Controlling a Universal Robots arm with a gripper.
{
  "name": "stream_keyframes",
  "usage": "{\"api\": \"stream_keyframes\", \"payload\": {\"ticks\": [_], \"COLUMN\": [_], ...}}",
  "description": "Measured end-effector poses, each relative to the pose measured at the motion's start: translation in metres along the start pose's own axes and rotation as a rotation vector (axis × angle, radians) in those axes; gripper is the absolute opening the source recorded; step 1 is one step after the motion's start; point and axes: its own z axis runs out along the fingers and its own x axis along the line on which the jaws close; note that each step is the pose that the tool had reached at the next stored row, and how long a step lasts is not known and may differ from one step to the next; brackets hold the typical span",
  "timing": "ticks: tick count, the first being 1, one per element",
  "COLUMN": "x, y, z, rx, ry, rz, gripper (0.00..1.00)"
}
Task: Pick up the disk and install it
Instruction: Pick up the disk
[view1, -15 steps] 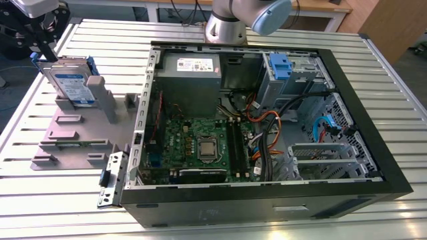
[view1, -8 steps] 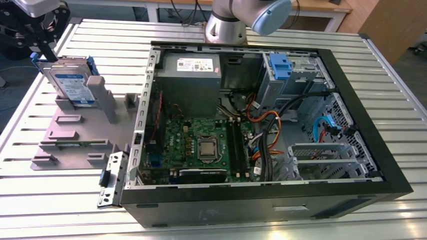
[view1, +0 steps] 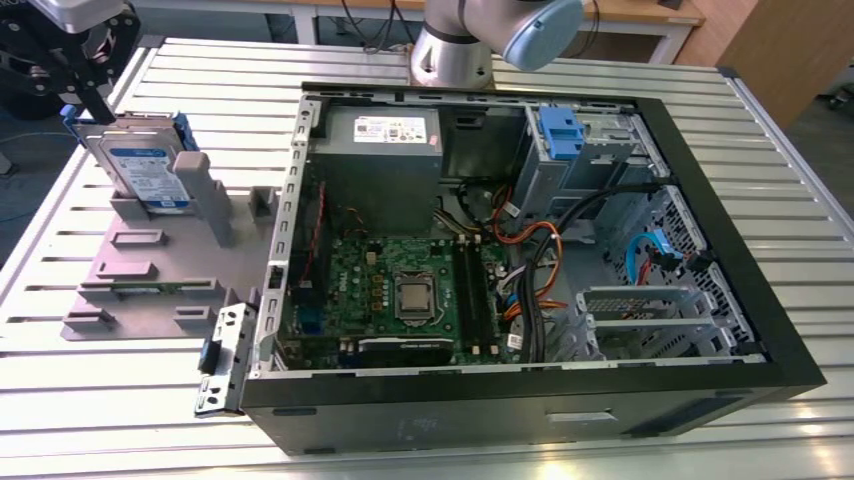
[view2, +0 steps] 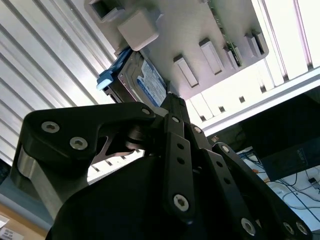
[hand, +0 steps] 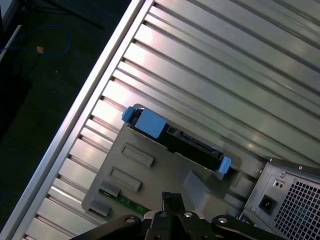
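Jaws: the gripper (view1: 95, 108) has its black jaws drawn together. No gap shows at the tip in both wrist views, and nothing is clamped between them. It hangs at the exterior view's far left, just above the top corner of the disk.
Disk: the disk (view1: 144, 170) stands on edge in the stand, just beside a squared upright post (view1: 198, 190). It is a flat silver-grey metal slab with a white-and-blue label and blue plastic rails along its edges.
Stand: the grey plastic stand (view1: 134, 275) is matte, with a flat base, low blocky tabs and upright posts. It lies to the exterior view's left of the case.
Table: the table (view1: 80, 430) is made of ribbed aluminium slats, bright and reflective.
Bracket: a small perforated metal bracket (view1: 222, 360) lies just beside the case's wall.
Case: the open black computer case (view1: 534, 425) lies on its side, with bare sheet metal inside.
Power supply: a grey metal power-supply box (view1: 380, 170) with a small white sticker sits at the far end of the case.
Motherboard: a green motherboard (view1: 380, 285) carries a square silver processor socket.
Arm: a round silver arm segment (view1: 454, 55) with a pale blue cap rises behind the case.
Cables: orange and black cables (view1: 527, 255) curve beside the board.
Drive bay: a blue plastic carrier (view1: 561, 130) sits in a metal bay towards the exterior view's right.
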Motion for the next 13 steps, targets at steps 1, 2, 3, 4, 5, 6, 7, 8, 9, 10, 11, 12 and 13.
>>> {"api": "stream_keyframes", "payload": {"ticks": [1,2,3,4,5,6,7,8,9,10,11,12,13], "x": [0.0000,0.0000,0.0000,0.0000,0.0000,0.0000,0.0000,0.0000,0.0000,0.0000,0.0000,0.0000,0.0000], "y": [0.0000,0.0000,0.0000,0.0000,0.0000,0.0000,0.0000,0.0000,0.0000,0.0000,0.0000,0.0000,0.0000], "z": [0.0000,0.0000,0.0000,0.0000,0.0000,0.0000,0.0000,0.0000,0.0000,0.0000,0.0000,0.0000,0.0000], "rx": [-0.0001,-0.0002,-0.0003,-0.0004,-0.0005,-0.0006,-0.0007,-0.0008,-0.0009,-0.0010,-0.0011,-0.0011,-0.0013], "ry": [0.0001,0.0003,0.0005,0.0007,0.0009,0.0010,0.0012,0.0014,0.0016,0.0018,0.0019,0.0021,0.0022], "rz": [-0.004,-0.008,-0.012,-0.016,-0.020,-0.024,-0.028,-0.032,-0.036,-0.040,-0.044,-0.048,-0.052], "gripper": [0.11,0.11,0.11,0.11,0.11,0.11,0.11,0.11,0.11,0.11,0.11,0.11,0.11]}}
